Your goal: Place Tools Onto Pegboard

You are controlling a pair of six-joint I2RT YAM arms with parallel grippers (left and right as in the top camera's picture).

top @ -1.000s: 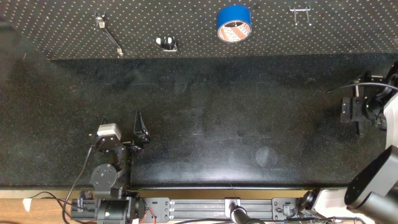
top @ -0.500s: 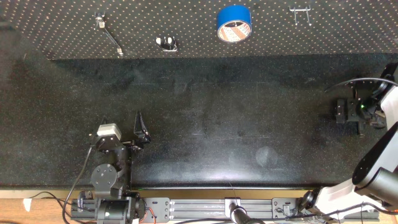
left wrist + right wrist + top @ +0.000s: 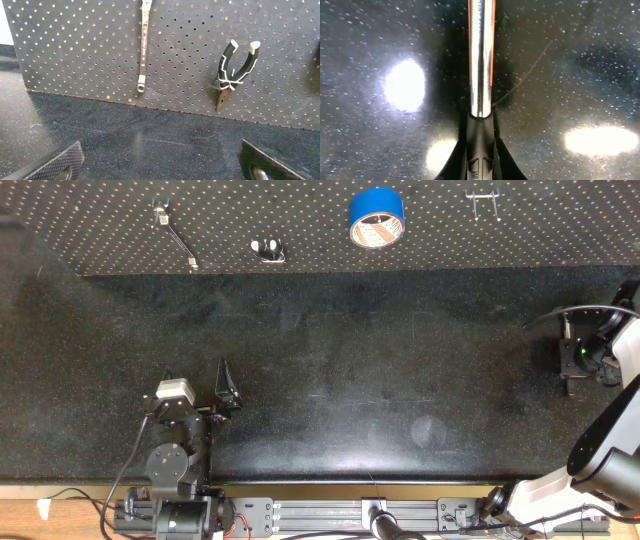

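**Open table before the pegboard (image 3: 560, 235)**

The table (image 3: 330, 350) lies open along the pegboard's foot. A wrench (image 3: 178, 238), pliers (image 3: 268, 249), tape roll (image 3: 376, 218) and hook (image 3: 484, 202) jut from it, bare holes between. The right gripper (image 3: 480, 120), clamping a tool (image 3: 480, 55), stands off its right end.

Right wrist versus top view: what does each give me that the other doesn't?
Right wrist: close-up of a chrome tool clamped in the right gripper. Top: pegboard holding wrench, pliers, tape and a bare hook; left gripper. Both: right gripper, black table.
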